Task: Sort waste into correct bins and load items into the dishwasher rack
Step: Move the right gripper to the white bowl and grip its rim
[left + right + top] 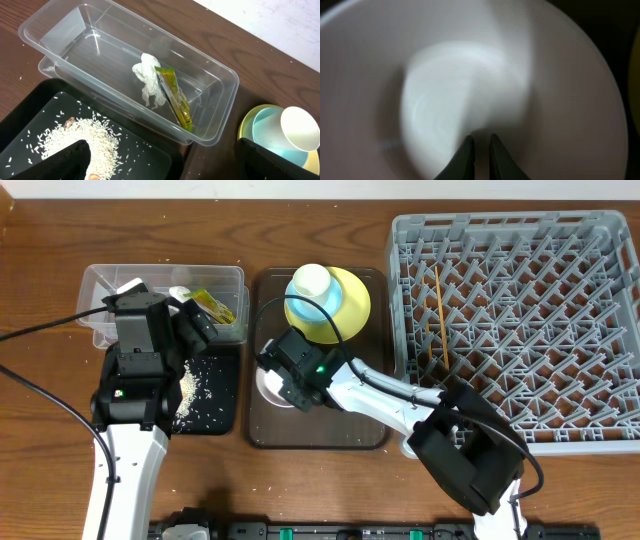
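Observation:
The clear tub [105, 280] holds the white tissue [147, 75] and the snack wrapper [175, 97]. Rice crumbs [80, 137] lie on the black tray [222, 405]. My left gripper [162, 150] is open and empty above that tray's far edge, next to the tub. My right gripper [480, 140] is shut, its tips down inside the white bowl [470, 75], which sits on the brown serving tray [320, 430]. The white cup [310, 280] stands in the blue dish [328, 308] on the yellow plate [355, 305]. Two chopsticks [437, 315] lie in the dishwasher rack [560, 240].
The brown serving tray sits between the black tray and the rack. The left arm's cable runs off the left side of the table. The right arm reaches in from the front edge across the rack's near left corner.

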